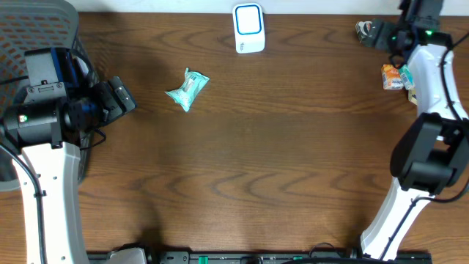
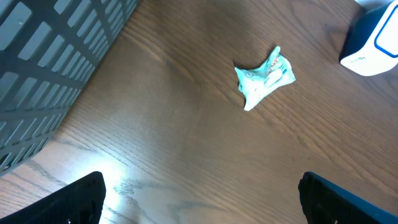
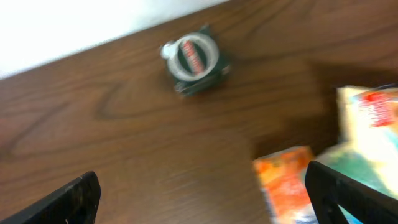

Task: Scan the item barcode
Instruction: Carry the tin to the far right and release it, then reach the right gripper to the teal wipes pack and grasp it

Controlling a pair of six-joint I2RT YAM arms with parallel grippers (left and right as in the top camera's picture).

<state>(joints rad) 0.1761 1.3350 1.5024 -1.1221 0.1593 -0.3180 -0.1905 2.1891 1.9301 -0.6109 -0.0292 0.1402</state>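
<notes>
A crumpled teal packet (image 1: 187,88) lies on the brown table, left of centre, also seen in the left wrist view (image 2: 264,76). The white and blue barcode scanner (image 1: 248,28) stands upright at the far edge (image 2: 372,38). My left gripper (image 1: 123,97) is open and empty, a short way left of the teal packet (image 2: 202,202). At the far right corner my right gripper (image 1: 385,37) is open with nothing between its fingers (image 3: 205,205). It hovers close to a dark green item with a round label (image 3: 194,59) and an orange packet (image 3: 287,183).
A grey mesh basket (image 1: 37,29) sits at the far left beside the left arm (image 2: 43,62). The dark item (image 1: 365,30), the orange packet (image 1: 393,77) and a pale packet (image 3: 368,127) cluster at the far right by the right arm.
</notes>
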